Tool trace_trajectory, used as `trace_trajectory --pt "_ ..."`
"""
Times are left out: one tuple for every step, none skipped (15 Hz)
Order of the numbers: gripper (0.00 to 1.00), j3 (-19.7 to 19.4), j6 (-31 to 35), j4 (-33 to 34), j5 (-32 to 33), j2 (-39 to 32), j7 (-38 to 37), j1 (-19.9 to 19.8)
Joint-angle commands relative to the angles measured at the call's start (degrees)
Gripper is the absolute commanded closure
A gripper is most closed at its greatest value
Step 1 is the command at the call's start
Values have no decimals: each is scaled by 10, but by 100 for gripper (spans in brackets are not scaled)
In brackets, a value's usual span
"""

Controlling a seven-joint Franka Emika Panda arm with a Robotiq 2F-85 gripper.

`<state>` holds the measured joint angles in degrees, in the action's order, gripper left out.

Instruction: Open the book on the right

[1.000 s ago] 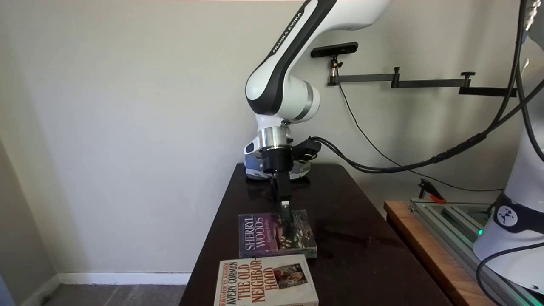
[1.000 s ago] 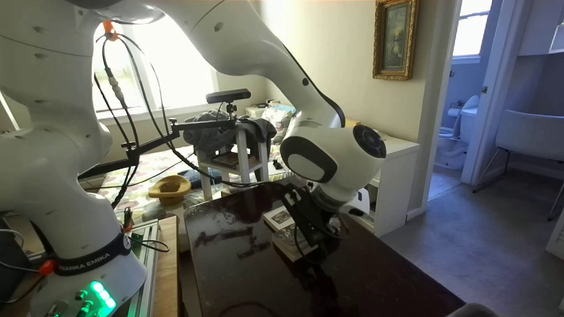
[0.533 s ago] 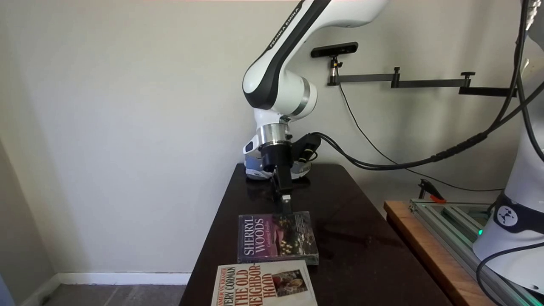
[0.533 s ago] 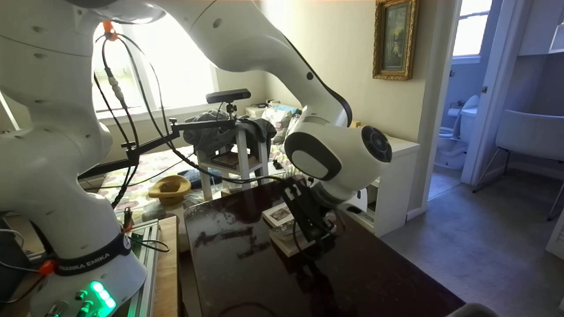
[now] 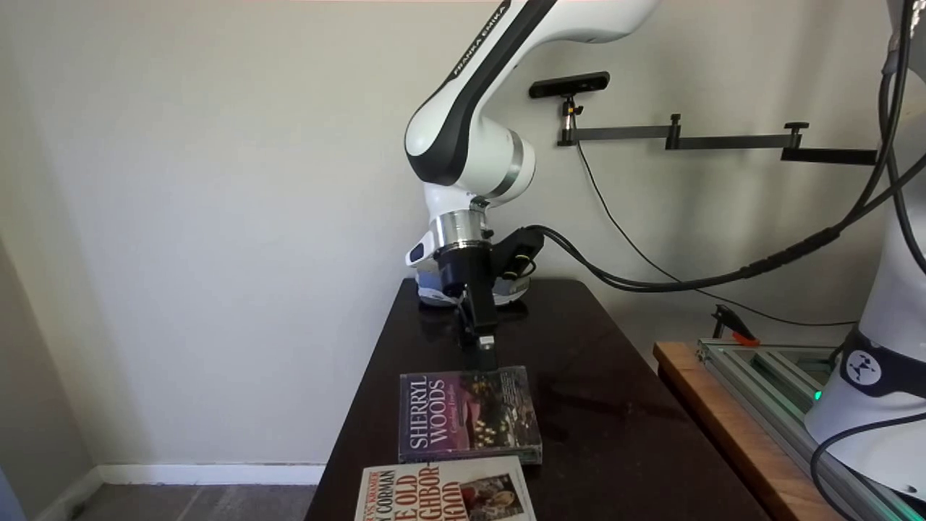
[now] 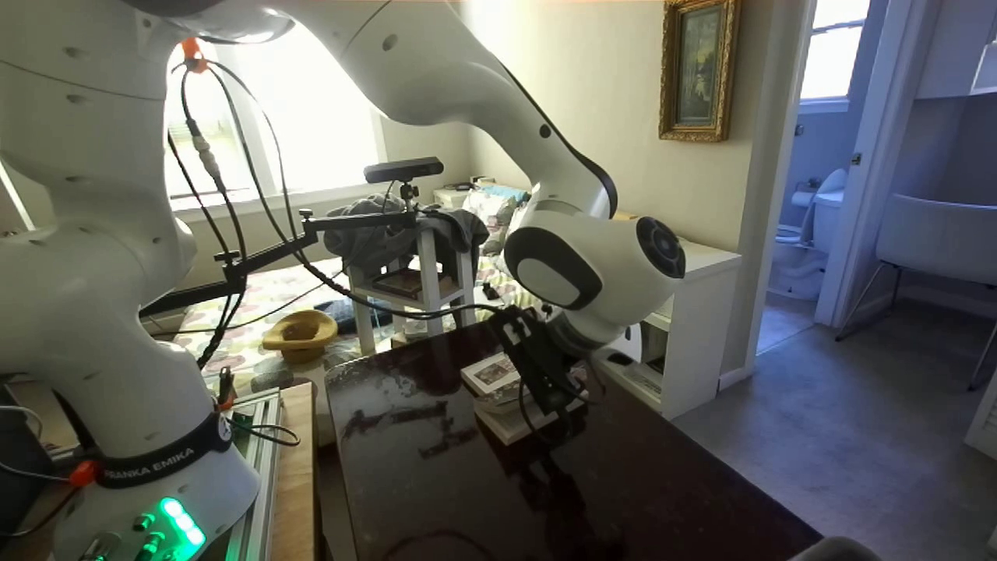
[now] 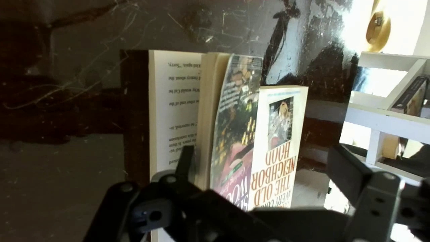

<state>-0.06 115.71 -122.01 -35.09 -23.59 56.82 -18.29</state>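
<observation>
Perhaps the glossy counter (image 5: pixel 622 434) offers little grip, so the gripper (image 7: pixel 261 149), spread wide, shoves everything along; the cream book (image 7: pixel 277 158) may stop the book (image 5: pixel 474 416), near the bottom edge in an exterior view, from opening flat, or it may fall closed if one fingertip (image 7: pixel 186 159) slips out. It stands part-opened: dark picture cover (image 7: pixel 240 101) tilted up, a pale printed page (image 7: pixel 181 114) bare.

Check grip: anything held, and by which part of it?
Nothing is held. In the wrist view the fingers are wide apart: one at the parted pages of the Sherryl Woods paperback, contact unclear, the other past the cream book.
</observation>
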Motion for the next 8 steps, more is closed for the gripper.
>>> trace_trajectory --pt "0 -1 -8 1 -21 9 1 12" --pt "0 0 -10 0 -24 12 2 14" --pt "0 1 -10 -2 -27 17 5 15" --pt "0 1 -10 -5 -29 23 6 18" --pt "0 2 -11 -6 -29 26 7 21" --pt "0 3 -9 -7 -27 30 6 25" --pt "0 4 -9 -8 -26 33 6 28" --pt "0 4 -7 -9 -24 37 7 32"
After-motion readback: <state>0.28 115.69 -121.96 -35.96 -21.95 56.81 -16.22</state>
